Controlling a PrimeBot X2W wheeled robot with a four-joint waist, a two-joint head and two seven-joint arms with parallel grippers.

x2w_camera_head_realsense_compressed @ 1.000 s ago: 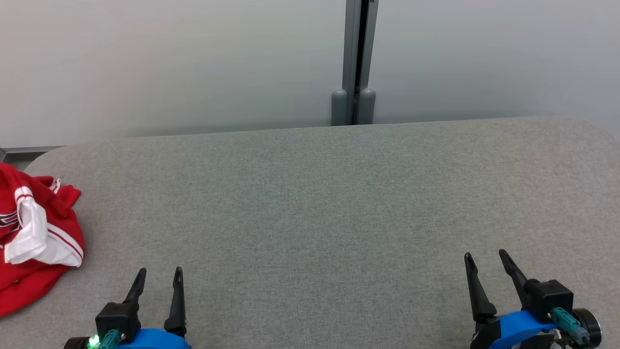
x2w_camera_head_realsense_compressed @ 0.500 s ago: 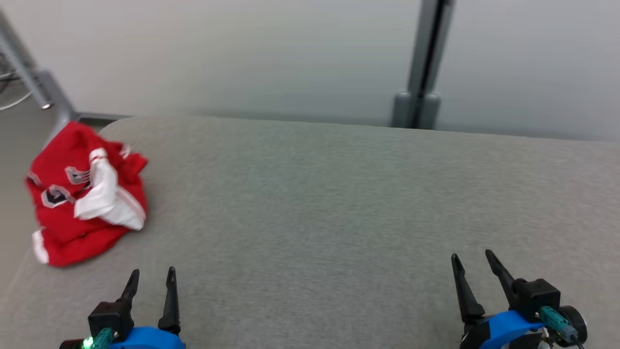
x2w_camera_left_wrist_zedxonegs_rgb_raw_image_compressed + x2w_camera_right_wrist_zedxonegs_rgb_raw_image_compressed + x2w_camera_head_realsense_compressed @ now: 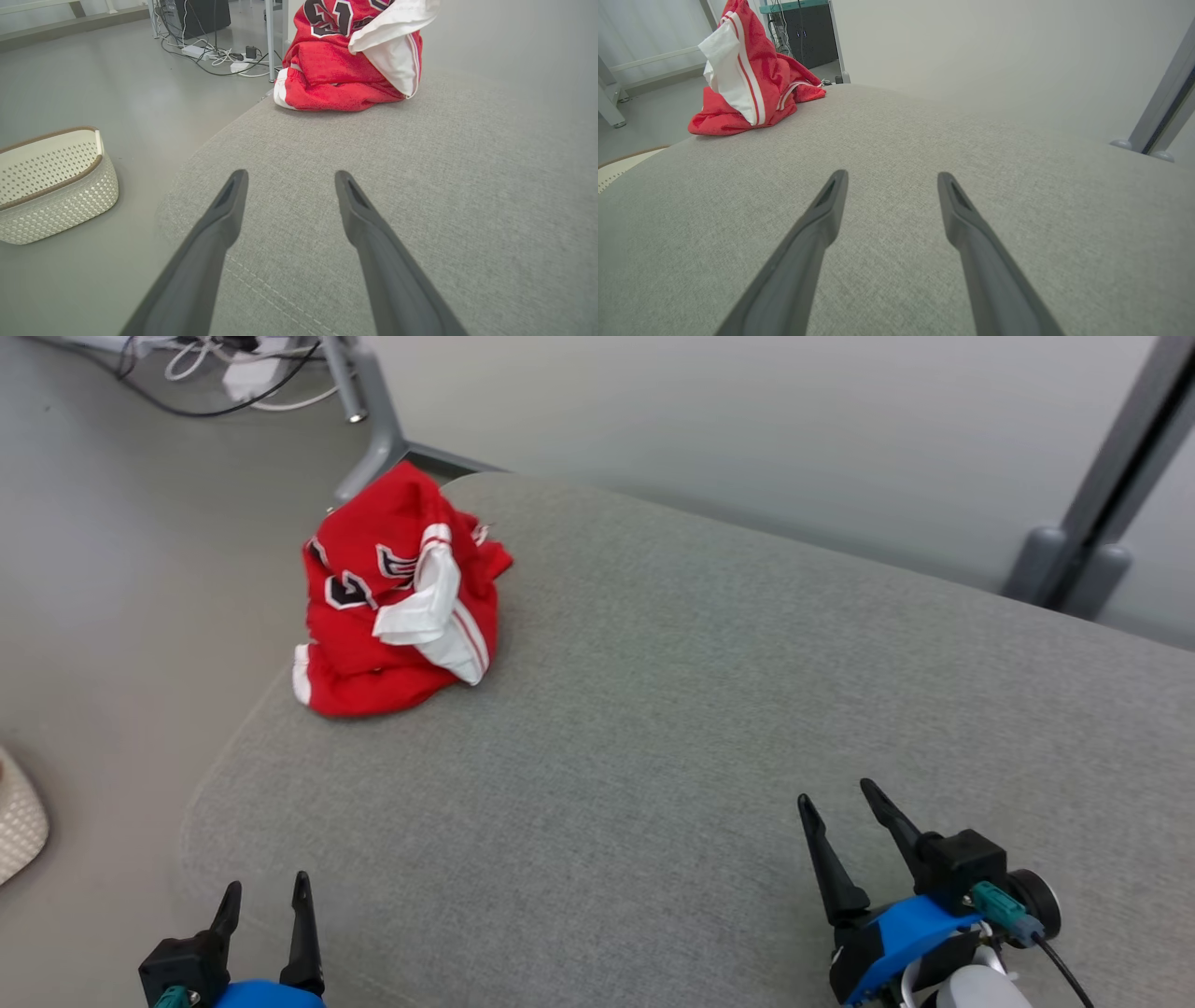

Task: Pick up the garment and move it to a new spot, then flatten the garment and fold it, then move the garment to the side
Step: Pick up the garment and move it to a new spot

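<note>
Garment [image 3: 392, 607] is bunched in a red heap at the far left corner of the surface [image 3: 700, 709]. It is seen ahead of the left claw [image 3: 266, 882], the nearer one; the right claw [image 3: 835, 792] is well apart. Both claws are spread wide, empty.

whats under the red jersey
The red jersey lies crumpled on the grey cushioned surface, at its far left corner. Grey fabric shows along its near edge. Whether anything lies beneath the heap cannot be seen; the cloth covers it.
</note>
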